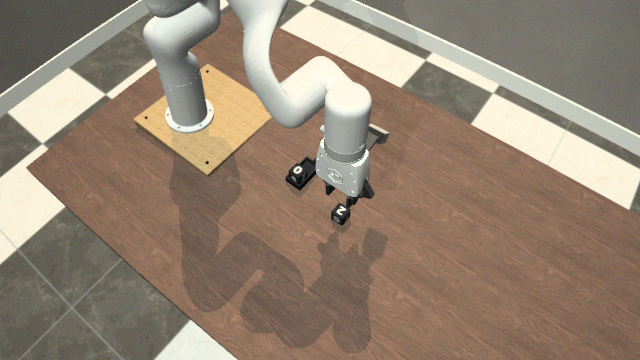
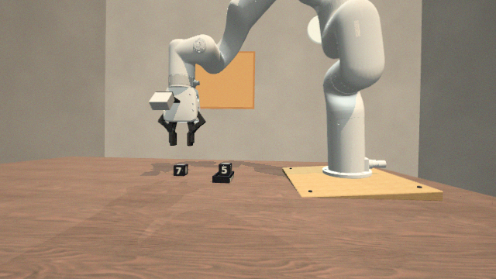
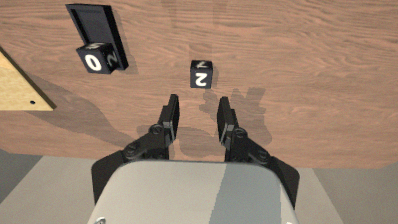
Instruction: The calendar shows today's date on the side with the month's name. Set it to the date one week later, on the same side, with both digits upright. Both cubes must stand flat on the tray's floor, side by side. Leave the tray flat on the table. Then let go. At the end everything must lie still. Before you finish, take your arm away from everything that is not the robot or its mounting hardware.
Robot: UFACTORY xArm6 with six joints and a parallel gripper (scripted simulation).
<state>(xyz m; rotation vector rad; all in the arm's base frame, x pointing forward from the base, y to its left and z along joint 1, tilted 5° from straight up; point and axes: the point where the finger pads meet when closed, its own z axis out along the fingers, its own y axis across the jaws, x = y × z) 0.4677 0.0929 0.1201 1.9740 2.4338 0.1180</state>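
A small black tray [image 1: 298, 184] [image 2: 222, 179] [image 3: 94, 24] lies flat on the table. One black cube [image 1: 298, 170] [image 2: 225, 169] [image 3: 97, 59] stands at one end of the tray, with 0 on top and 5 on the side seen by the exterior view. A second black cube [image 1: 340, 214] [image 2: 180, 170] [image 3: 201, 74] stands alone on the table beside the tray, with 2 on top and 7 on that same side. My gripper [image 1: 348, 196] [image 2: 180, 143] [image 3: 198, 105] hangs well above the loose cube. Its fingers are about half apart with nothing between them.
The arm's base stands on a light wooden plate [image 1: 235, 115] [image 2: 360, 186] [image 3: 15, 90] beyond the tray. An orange panel [image 2: 232, 81] hangs on the back wall. The table edge runs along the tiled floor.
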